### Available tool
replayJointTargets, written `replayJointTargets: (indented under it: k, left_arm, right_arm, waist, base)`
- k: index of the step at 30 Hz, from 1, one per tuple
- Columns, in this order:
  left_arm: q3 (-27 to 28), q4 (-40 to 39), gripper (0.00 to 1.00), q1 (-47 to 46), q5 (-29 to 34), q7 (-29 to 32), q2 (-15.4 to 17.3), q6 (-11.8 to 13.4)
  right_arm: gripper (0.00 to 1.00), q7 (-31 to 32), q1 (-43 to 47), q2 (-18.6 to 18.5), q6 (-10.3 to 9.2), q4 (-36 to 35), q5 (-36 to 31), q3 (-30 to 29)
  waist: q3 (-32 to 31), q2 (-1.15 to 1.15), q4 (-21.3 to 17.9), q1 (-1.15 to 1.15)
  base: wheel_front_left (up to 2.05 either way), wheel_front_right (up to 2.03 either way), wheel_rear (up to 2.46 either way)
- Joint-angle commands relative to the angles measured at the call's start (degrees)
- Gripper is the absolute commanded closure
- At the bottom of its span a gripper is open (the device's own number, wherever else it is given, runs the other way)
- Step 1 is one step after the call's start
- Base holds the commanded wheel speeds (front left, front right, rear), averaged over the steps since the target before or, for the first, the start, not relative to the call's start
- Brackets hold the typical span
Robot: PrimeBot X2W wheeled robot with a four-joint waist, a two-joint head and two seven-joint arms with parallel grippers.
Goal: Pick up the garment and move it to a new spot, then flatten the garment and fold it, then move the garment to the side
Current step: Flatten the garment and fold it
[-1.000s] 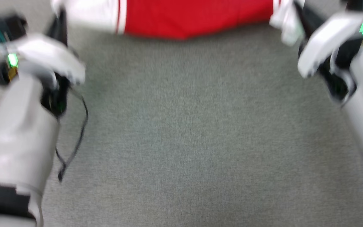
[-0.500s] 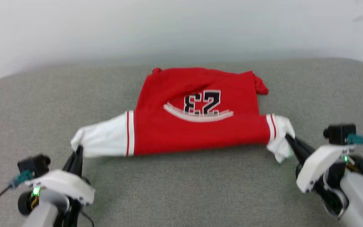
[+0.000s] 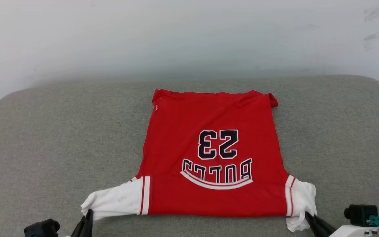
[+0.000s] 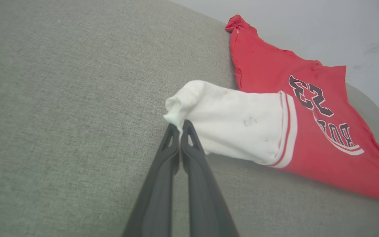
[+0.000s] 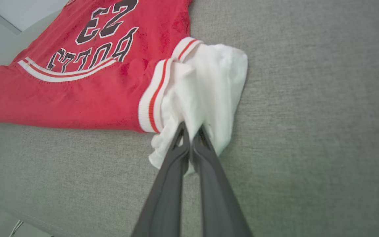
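The garment (image 3: 209, 154) is a red jersey with white sleeves, striped trim and white-outlined black lettering. It lies spread on the grey cushioned surface (image 3: 61, 138), its lettering upside down to me. My left gripper (image 3: 89, 212) is shut on the tip of the left white sleeve (image 4: 229, 121), low at the near edge. In the left wrist view that gripper (image 4: 179, 124) pinches the sleeve's corner. My right gripper (image 3: 307, 215) is shut on the bunched right white sleeve (image 5: 209, 85); in the right wrist view the gripper (image 5: 191, 126) has fabric folded around its tips.
A pale wall (image 3: 189, 36) rises behind the grey surface, whose rounded corners (image 3: 373, 82) curve down at both sides. Bare grey fabric lies left, right and in front of the jersey.
The head camera has tilted up, so the whole jersey and the wall now show. The jersey's front has unrolled toward me, baring the lower row of letters. Both grippers stay shut on the sleeves.
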Motion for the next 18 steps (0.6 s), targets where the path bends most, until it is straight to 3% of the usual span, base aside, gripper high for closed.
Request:
replayJointTargets:
  k: [1, 5, 9, 18]
  left_arm:
    - [0.09, -1.79, 1.0, 0.84, 0.92, -0.6, 0.29, 0.89]
    - [-0.73, -7.04, 1.0, 0.72, 3.16, -0.97, 0.62, 3.02]
    - [-1.58, -12.33, 1.0, -0.42, 5.1, -0.58, 0.93, 4.62]
    - [-4.66, -21.16, 1.0, -7.17, 9.8, -1.25, -0.24, 4.56]
  right_arm:
    - [0.0, -0.08, 0.94, 0.84, -0.04, -2.18, -0.91, -1.91]
    - [0.0, -1.04, 0.92, 2.99, -0.04, -8.38, -3.51, -9.0]
    - [0.0, 2.4, -3.81, 4.2, -0.03, -10.83, -5.23, -15.98]
    - [0.0, 15.84, -25.32, 0.06, -0.03, 0.35, -6.76, -23.52]
  waist:
    - [0.21, 0.0, 0.26, 0.02]
    - [0.7, 0.0, 1.35, 0.02]
    - [2.19, 0.0, 3.11, 0.02]
    - [12.69, 0.0, 11.05, 0.02]
  base:
    - [0.0, 0.0, 0.0]
    - [0.0, 0.0, 0.0]
    - [0.0, 0.0, 0.0]
    - [0.0, 0.0, 0.0]
